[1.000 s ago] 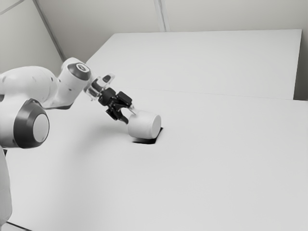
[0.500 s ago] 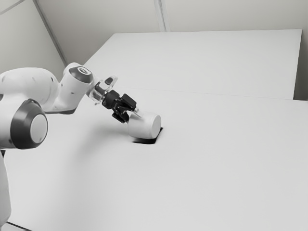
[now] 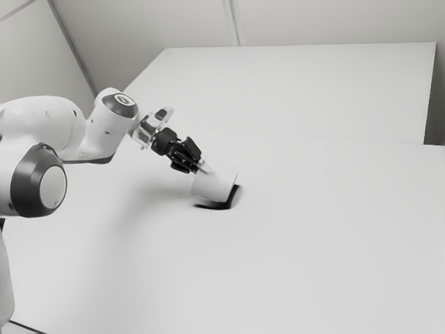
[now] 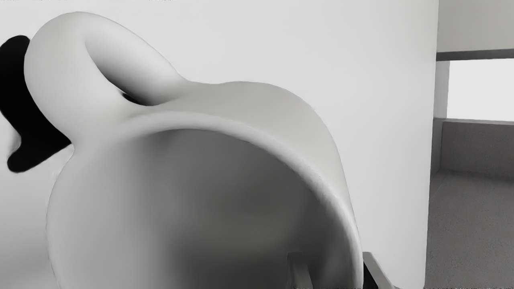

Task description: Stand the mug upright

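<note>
The white mug (image 3: 214,183) leans at a slant in the exterior view, its mouth end raised toward the gripper (image 3: 202,167) and its base end low. In the wrist view the open mouth of the mug (image 4: 273,98) faces my hand, with the handle out to one side. The gripper (image 4: 336,259) straddles the mug's rim wall, one finger inside the mouth and the other against the outside; it is shut on that wall. The inner finger's contact is partly lost in the dark interior.
A broad white table (image 3: 299,243) lies around the mug. Dark shadow shows under and beside the mug. Pale room walls (image 3: 334,21) stand beyond the table's far edge, and in the wrist view a grey floor (image 4: 470,228) lies past an edge.
My hand has moved toward the exterior view's right and its fingers have closed on the mug's wall. The mug, lying on its side before, has tilted and shifted slightly to that view's right.
</note>
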